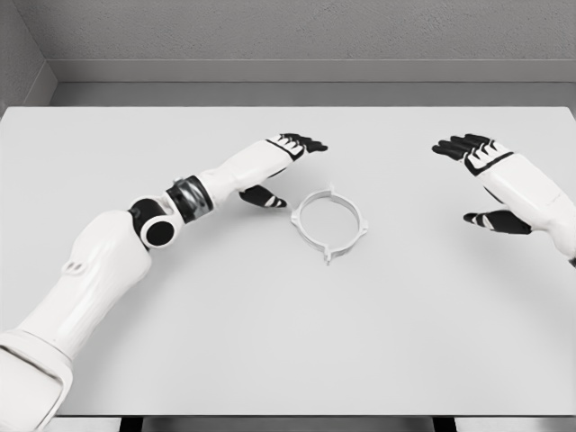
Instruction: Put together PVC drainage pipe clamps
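**White table, grey wall, one clamp ring**

A white table (270,342) stands against a grey wall. The pipe clamp ring (330,221) lies flat on it, just right of the left hand (281,162), whose fingers (306,142) are spread and hold nothing. The right hand (490,175) is well apart to the ring's right, fingers likewise released.

A plain white table (288,360) fills most of the view, its top matte and evenly lit with only soft shadows. Beyond the table's far edge runs a strip of grey floor (315,94), then a pale baseboard (315,71) and a grey textured wall (315,27). At the table's far left corner a side wall (16,54) meets it.
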{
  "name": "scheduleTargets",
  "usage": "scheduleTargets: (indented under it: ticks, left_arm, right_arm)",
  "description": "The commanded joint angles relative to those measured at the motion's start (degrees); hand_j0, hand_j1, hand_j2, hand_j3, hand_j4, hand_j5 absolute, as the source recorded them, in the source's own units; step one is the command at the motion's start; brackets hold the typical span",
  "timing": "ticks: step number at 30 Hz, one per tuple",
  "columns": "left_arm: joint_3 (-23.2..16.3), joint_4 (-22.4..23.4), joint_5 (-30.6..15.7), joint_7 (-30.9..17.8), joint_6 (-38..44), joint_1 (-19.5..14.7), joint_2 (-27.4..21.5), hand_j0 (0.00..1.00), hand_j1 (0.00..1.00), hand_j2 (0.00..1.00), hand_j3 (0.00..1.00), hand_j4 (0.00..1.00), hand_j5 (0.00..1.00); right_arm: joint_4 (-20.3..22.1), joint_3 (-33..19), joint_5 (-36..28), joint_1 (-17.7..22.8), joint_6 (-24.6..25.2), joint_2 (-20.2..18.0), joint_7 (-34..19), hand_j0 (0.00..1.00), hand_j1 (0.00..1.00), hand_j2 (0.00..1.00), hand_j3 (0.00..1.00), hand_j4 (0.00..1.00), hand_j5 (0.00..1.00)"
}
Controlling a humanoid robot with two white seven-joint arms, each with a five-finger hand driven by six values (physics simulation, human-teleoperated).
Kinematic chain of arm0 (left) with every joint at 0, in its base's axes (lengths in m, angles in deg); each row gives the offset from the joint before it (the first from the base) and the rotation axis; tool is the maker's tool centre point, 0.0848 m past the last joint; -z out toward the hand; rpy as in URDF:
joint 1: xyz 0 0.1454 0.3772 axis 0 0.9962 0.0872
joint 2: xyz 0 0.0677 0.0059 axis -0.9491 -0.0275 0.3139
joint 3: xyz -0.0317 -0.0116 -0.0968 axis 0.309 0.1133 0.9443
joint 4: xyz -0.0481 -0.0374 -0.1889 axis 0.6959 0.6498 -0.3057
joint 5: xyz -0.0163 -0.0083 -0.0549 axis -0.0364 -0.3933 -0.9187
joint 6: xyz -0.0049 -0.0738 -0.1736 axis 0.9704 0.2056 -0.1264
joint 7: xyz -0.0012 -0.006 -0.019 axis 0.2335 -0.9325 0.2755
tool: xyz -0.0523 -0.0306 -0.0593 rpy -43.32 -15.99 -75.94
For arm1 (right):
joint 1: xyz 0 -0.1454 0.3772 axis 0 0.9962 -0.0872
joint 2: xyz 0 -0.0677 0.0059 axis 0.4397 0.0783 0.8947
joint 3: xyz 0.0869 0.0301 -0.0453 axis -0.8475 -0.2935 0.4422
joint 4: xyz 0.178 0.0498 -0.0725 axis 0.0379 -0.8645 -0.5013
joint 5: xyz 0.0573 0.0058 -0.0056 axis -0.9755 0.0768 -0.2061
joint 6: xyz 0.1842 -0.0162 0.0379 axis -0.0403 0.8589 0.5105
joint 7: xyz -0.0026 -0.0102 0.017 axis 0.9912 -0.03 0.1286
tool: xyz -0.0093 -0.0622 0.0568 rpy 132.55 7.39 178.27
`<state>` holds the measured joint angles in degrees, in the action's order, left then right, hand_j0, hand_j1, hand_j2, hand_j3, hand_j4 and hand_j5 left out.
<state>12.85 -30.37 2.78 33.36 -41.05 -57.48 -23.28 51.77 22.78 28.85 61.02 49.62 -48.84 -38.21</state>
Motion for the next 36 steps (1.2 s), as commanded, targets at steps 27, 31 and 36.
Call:
scheduleTargets:
  ticks: [27, 31, 36]
  left_arm:
    - [0.00, -2.86, -3.19, 0.21, 0.01, -3.52, -17.24, 1.00, 1.00, 1.00, 1.00, 1.00, 1.00]
    - [-0.17, -2.86, -3.19, 0.21, 0.01, -3.60, -17.24, 1.00, 1.00, 1.00, 1.00, 1.00, 1.00]
    - [-0.26, -2.86, -3.10, 0.21, 0.01, -3.60, -17.06, 1.00, 1.00, 1.00, 1.00, 1.00, 1.00]
  right_arm:
    - [-5.49, 12.99, -0.09, -5.63, 0.11, 10.88, -4.63, 1.00, 1.00, 1.00, 1.00, 1.00, 1.00]
    - [-5.93, 13.69, 0.09, -6.15, 0.11, 10.88, -4.54, 1.00, 1.00, 1.00, 1.00, 1.00, 1.00]
    - [-7.08, 13.78, 0.26, -6.86, 0.11, 11.58, -4.63, 1.00, 1.00, 1.00, 1.00, 1.00, 1.00]
